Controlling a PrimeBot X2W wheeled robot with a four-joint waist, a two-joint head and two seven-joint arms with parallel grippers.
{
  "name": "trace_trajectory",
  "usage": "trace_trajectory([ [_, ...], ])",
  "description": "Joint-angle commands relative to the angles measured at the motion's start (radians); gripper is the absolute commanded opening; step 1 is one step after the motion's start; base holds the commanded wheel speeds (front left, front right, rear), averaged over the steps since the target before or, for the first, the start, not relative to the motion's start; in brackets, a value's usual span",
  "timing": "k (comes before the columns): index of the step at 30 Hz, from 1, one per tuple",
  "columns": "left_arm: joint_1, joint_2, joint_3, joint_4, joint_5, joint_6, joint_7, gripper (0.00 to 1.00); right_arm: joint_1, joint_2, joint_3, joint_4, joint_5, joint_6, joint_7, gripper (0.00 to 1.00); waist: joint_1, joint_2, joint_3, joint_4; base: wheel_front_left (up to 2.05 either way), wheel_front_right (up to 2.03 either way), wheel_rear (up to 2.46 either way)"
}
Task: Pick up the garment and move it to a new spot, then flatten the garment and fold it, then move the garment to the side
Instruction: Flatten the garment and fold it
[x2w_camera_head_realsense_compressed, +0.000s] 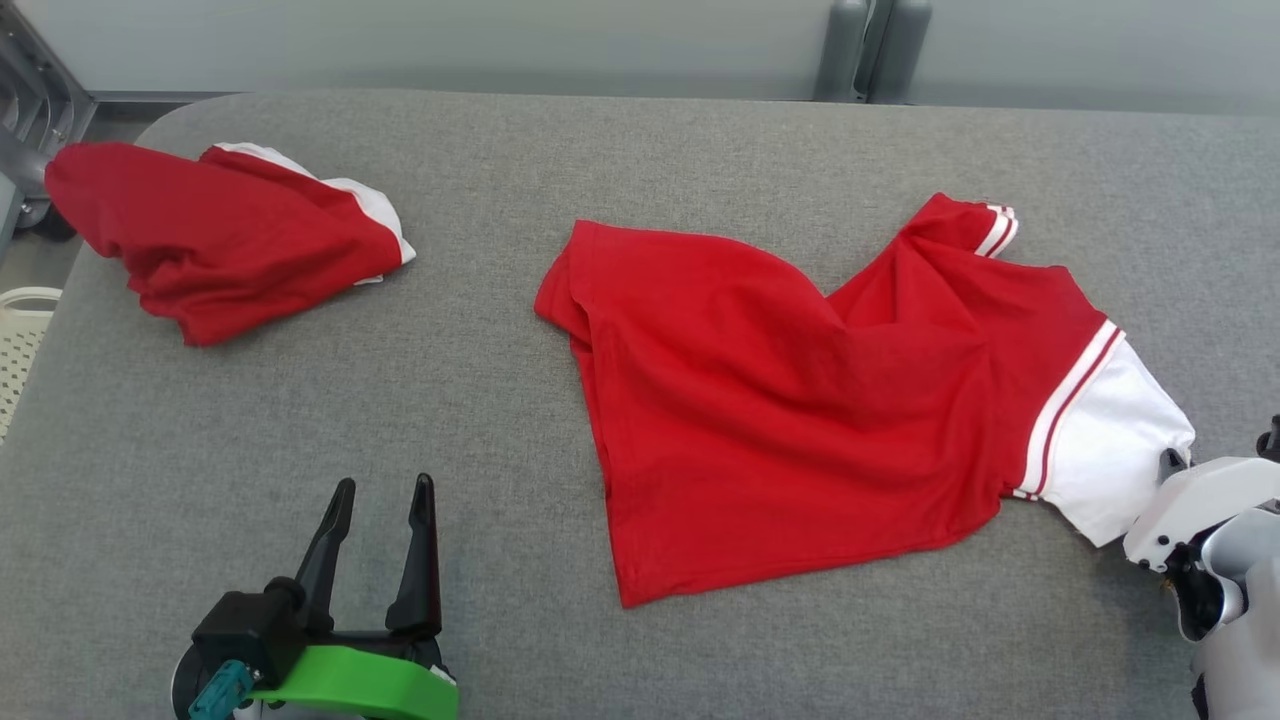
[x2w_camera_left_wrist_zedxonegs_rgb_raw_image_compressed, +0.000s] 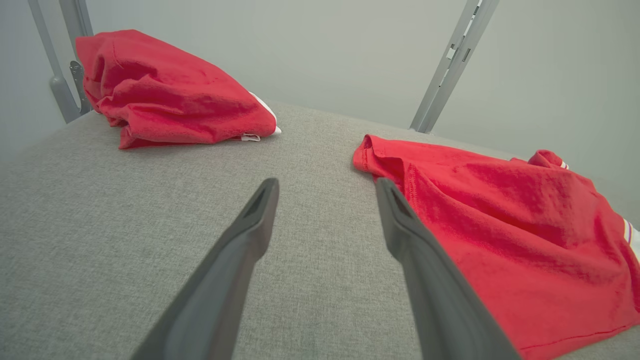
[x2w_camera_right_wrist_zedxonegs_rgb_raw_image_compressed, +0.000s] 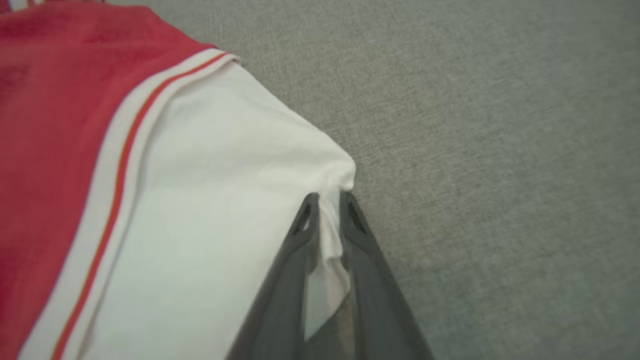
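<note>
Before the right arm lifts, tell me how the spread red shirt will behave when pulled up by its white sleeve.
Likely floppy: the red shirt lies wrinkled and folded over itself, so it should hang from the white sleeve, pinched in the right gripper. Probably light, being thin cloth. It may drag rather than slide on the textured grey table.

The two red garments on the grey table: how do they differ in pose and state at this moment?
The spread garment lies mostly flat at the centre right; the bunched garment sits heaped at the far left. The right gripper pinches the spread garment's white sleeve; nothing touches the bunched garment. Both are red with white parts.
</note>
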Motion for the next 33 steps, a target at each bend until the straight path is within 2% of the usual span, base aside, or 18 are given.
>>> trace_trajectory([
  [1,-0.008,-0.001,0.002,0.003,0.001,0.002,-0.004,1.00,0.005,0.006,0.006,0.020,0.010,-0.001,0.005,0.00,0.0000,0.0000,-0.005,-0.005,0.00,0.00,0.00],
  [6,0.002,-0.001,0.002,0.002,-0.001,0.001,-0.005,1.00,-0.013,0.011,0.037,0.016,0.071,-0.001,-0.006,0.00,0.0000,0.0000,-0.018,-0.024,0.00,0.00,0.00],
  [10,0.009,-0.005,-0.003,0.000,-0.006,-0.002,-0.006,1.00,-0.025,0.035,0.088,-0.054,0.186,-0.001,-0.010,0.00,0.0000,0.0000,-0.028,-0.047,0.00,0.00,0.00],
  [16,0.016,-0.017,-0.029,0.008,-0.018,-0.017,0.008,1.00,0.049,0.046,0.185,-0.267,0.381,-0.001,0.029,0.00,0.0000,0.0000,-0.043,-0.085,0.00,0.00,0.00],
  [21,0.017,-0.026,-0.047,0.018,-0.028,-0.030,0.013,1.00,0.159,0.042,0.212,-0.482,0.489,-0.001,0.071,0.00,0.0000,0.0000,-0.054,-0.114,0.00,0.00,0.00],
  [27,0.033,-0.030,-0.067,0.026,-0.055,-0.049,0.036,1.00,0.308,0.060,0.183,-0.692,0.530,-0.001,0.128,0.00,0.0000,0.0000,-0.068,-0.149,0.00,0.00,0.00],
  [33,0.067,-0.013,-0.111,0.035,-0.094,-0.078,0.149,1.00,0.395,0.091,0.134,-0.790,0.498,-0.001,0.166,0.00,0.0000,0.0000,-0.075,-0.177,0.00,0.00,0.00],
])
